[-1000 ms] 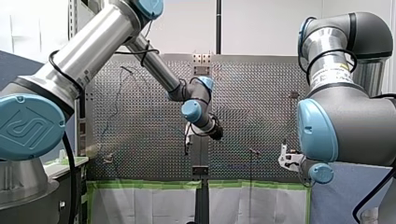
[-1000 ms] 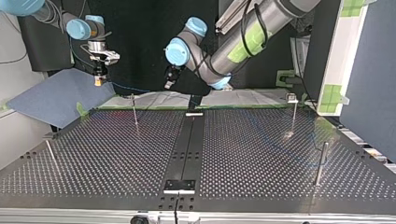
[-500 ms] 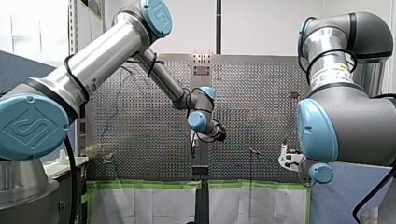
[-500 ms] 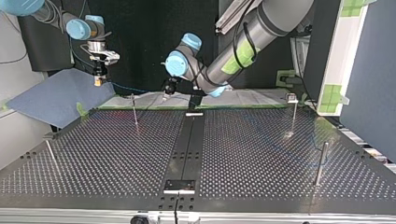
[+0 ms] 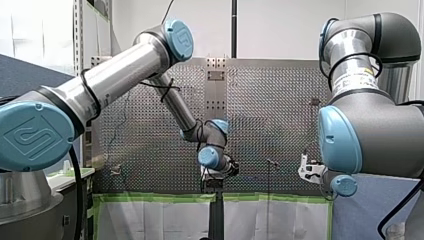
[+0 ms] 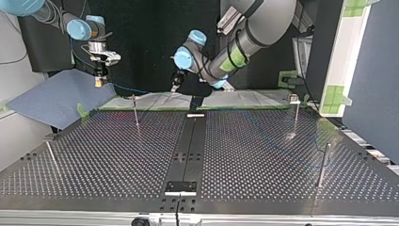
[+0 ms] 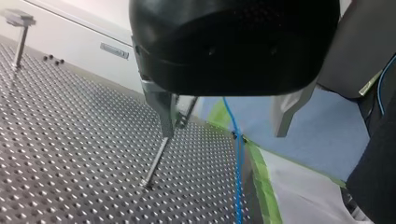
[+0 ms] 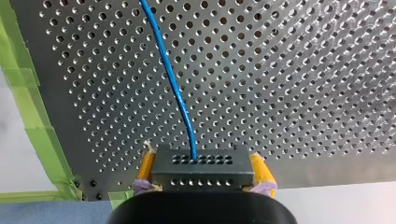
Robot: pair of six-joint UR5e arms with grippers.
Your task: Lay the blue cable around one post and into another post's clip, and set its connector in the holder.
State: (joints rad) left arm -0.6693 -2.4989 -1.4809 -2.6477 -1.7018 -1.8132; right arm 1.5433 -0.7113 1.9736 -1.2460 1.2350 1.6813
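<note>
- Right pincer (image 6: 98, 81), at the top view's 10 o'clock, stays clamped on the connector (image 8: 201, 171).
- Left pincer (image 7: 224, 127) has dropped to the desk (image 7: 56, 140) edge, fingers apart, the cable (image 7: 237, 182) showing between them; likely a grasp comes next.

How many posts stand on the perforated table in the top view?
4, placed by the top view: far-left post, near-left post, clip-topped post at far right, near-right post. Others may be hidden at the far edge.

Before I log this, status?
Right hand shut on dark perforated connector block. Left hand open over thin blue cable. Slim metal post close by.
</note>
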